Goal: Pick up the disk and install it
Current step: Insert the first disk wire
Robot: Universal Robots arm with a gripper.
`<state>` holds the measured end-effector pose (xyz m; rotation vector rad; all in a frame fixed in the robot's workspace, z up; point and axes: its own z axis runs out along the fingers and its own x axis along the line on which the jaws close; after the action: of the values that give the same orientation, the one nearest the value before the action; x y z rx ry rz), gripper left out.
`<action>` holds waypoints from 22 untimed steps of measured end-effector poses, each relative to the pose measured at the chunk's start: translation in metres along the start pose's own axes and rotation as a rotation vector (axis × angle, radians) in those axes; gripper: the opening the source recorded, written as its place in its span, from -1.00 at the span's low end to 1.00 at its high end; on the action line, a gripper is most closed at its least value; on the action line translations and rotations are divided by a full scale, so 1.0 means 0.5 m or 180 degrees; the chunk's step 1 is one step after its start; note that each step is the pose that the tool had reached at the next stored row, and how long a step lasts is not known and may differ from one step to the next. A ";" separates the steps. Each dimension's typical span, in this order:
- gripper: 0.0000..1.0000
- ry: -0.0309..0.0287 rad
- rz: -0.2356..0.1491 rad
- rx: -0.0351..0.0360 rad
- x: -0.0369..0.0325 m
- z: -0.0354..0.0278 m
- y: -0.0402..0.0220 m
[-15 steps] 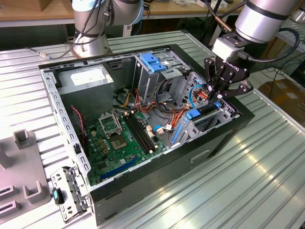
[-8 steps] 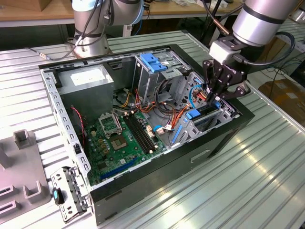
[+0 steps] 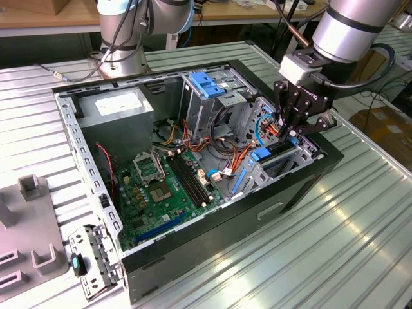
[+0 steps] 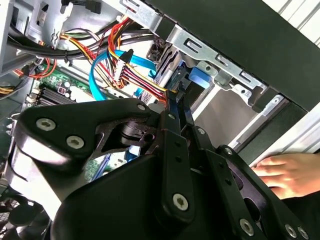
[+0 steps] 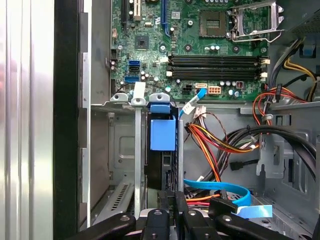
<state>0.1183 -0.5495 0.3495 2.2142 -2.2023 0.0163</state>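
The gripper (image 3: 293,132) is apparently clenching the disk (image 5: 161,145) edge-on, seating it in the computer case's (image 3: 193,241) bay; finishing is calling for a straight push.

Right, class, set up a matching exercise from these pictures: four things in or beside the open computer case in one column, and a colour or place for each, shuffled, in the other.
Things:
A. motherboard
B. power-supply box
C. disk
D. hand

Descriptions:
1. grey, with a white sticker on top
2. outside the case, by its black wall
3. green, with black memory slots
4. on edge in the metal bay, blue rail showing, just ahead of the gripper

Pairs: A-3, B-1, C-4, D-2.
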 end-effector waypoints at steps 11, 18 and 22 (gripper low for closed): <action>-0.66 0.0000 0.0019 0.0000 -0.002 0.006 0.000; -0.66 -0.0001 0.0045 -0.0001 -0.002 0.009 0.000; -0.66 -0.0001 0.0050 -0.0001 -0.002 0.012 0.000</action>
<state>0.1183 -0.5486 0.3436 2.1970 -2.2198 0.0158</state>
